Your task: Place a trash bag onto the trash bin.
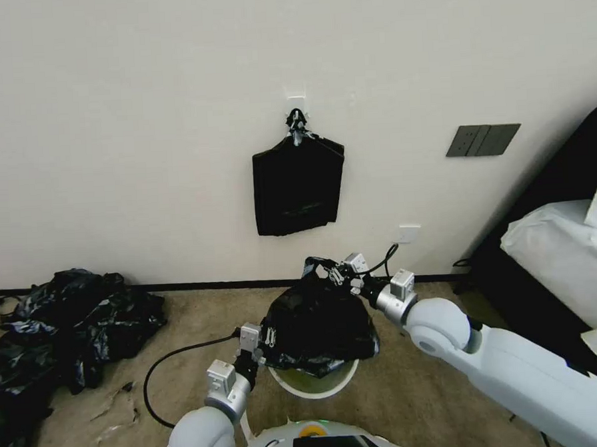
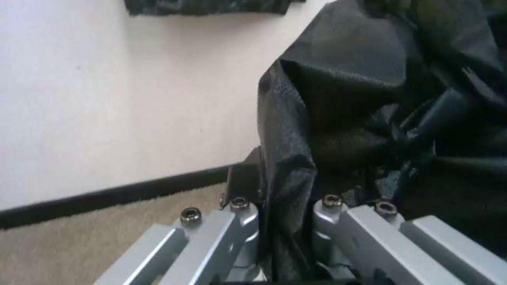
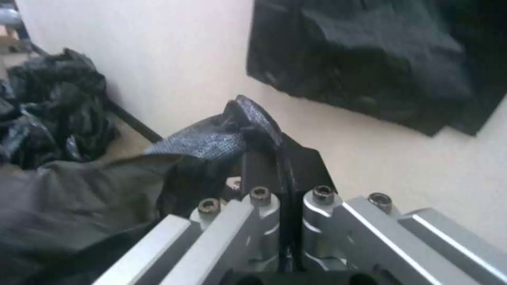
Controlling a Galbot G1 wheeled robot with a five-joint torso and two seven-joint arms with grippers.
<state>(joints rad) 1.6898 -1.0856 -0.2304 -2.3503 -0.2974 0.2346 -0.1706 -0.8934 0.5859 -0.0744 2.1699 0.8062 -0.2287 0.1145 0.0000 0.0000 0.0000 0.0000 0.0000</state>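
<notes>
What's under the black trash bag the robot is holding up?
Under the trash bag sits the cream trash bin; its near rim and a bit of its inside show. The bag covers the rest. The left pincer and right pincer each grip a bag edge.

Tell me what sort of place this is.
Probably a bedroom or hotel room: a bed with white bedding at the right, beige carpet, and a switch panel on the plain wall.
</notes>
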